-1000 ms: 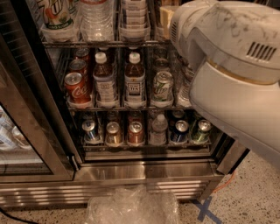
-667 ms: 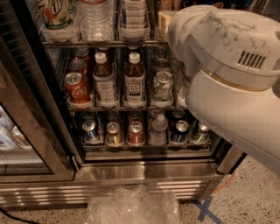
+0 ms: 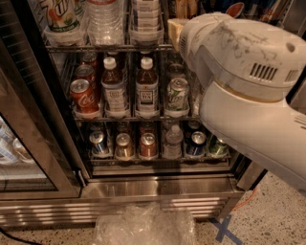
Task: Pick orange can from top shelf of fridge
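The fridge (image 3: 158,189) stands open in front of me, with dark wire racks of drinks. The highest rack in view (image 3: 110,47) holds clear water bottles (image 3: 103,19) and a green-labelled bottle (image 3: 62,14). No orange can shows; it is hidden or out of view. My white arm (image 3: 248,86) fills the right side of the frame and covers the right ends of the racks. The gripper is in view, at the arm's upper end.
The middle rack holds a red Coca-Cola can (image 3: 83,95), brown tea bottles (image 3: 147,86) and a green-silver can (image 3: 178,93). The bottom rack holds several small cans (image 3: 124,146). The glass door (image 3: 28,143) at left is shut. Crumpled clear plastic (image 3: 143,227) lies on the floor.
My arm has shifted a little to the left and down across the right side of the fridge. The drinks on the racks have not moved.
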`<state>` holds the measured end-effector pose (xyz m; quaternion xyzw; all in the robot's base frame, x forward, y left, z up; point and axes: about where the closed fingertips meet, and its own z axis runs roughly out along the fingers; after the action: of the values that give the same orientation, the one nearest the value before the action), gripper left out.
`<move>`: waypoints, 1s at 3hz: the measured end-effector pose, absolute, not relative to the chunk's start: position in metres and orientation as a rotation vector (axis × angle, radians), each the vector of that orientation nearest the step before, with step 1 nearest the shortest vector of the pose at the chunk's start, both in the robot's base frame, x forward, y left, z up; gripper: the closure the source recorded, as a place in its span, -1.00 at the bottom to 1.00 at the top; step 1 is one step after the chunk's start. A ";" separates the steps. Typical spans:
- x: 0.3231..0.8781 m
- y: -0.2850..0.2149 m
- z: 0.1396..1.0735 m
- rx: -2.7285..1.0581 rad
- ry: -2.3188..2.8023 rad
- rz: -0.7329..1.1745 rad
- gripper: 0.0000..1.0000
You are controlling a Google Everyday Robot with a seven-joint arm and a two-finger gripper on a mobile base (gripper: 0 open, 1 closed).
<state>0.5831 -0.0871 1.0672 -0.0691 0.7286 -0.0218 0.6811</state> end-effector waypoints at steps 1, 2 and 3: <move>0.589 -0.089 1.070 -0.154 1.622 -0.054 -0.36; 0.595 -0.088 1.074 -0.157 1.609 -0.055 -0.38; 0.601 -0.087 1.077 -0.157 1.599 -0.051 -0.38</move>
<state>0.6011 -0.0873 1.0770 -0.0705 0.7161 -0.0227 0.6940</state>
